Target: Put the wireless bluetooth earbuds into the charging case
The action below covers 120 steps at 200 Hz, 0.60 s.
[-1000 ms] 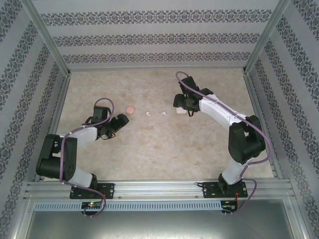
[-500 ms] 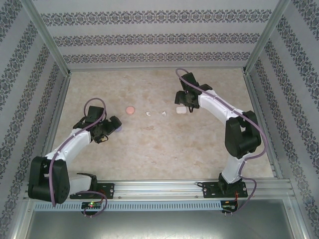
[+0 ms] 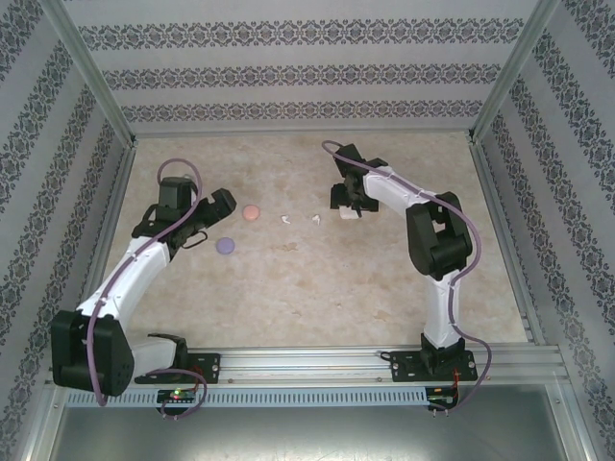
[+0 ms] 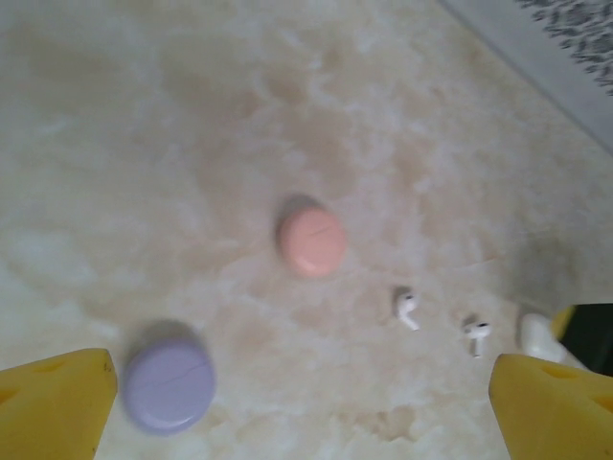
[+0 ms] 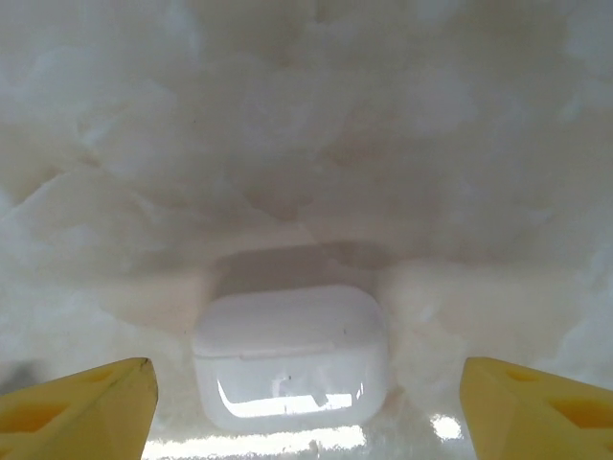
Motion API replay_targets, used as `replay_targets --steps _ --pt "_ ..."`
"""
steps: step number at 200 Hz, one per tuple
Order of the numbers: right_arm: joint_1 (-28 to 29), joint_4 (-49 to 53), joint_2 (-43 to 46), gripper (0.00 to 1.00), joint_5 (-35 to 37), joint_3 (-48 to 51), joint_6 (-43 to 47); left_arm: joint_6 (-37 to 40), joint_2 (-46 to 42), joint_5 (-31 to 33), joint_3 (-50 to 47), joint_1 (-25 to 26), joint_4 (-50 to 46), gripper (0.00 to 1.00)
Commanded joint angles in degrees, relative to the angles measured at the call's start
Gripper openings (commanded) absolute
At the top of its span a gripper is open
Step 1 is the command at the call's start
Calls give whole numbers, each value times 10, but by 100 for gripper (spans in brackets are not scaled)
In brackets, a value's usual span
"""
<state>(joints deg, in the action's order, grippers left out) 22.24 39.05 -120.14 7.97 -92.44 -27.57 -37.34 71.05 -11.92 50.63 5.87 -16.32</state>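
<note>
White plastic sits under the right claw (image 5: pixel 308 407): a pebble-shaped white charging case (image 5: pixel 292 353) lies flat on the marbled worktop (image 5: pixel 306 115), its lid apparently down. The claw's two yellow fingers (image 5: pixel 81 402) stand wide apart at 9 and 3 o'clock of the case, and the wrist view shows no contact. That straddle looks like a line-up for a side grip, probably to pin or lift the case so the lid can be opened.

From above, the two white earbuds (image 3: pixel 285 219) lie loose on the worktop at 9 o'clock of the white case, near it but apart. They sit between it and a pink case (image 3: pixel 252 212), and a purple case (image 3: pixel 226 246) rests at 7 o'clock of the pink one. Neither earbud is seated, so the insertion itself is not yet begun.

At 9 o'clock of the pink case, the left claw (image 3: pixel 217 204) is spread open and empty above the worktop. Its wrist camera looks along the whole row. It seems placed to reach the earbuds once the case is ready.
</note>
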Motion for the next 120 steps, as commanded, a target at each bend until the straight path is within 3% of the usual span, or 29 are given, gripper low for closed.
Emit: replay_targets --steps 1,35,73,120 --pt "-5 35 -31 82 4 -42 15 6 32 -39 36 -9 40 99" --pt "-6 49 -59 79 0 -65 14 -36 48 -58 34 -9 129 99" --pt "-5 47 -65 77 -9 -54 14 -43 76 -123 68 -9 156 99" --pt "-4 44 -73 72 -18 -48 14 -81 104 -158 74 -5 208 100"
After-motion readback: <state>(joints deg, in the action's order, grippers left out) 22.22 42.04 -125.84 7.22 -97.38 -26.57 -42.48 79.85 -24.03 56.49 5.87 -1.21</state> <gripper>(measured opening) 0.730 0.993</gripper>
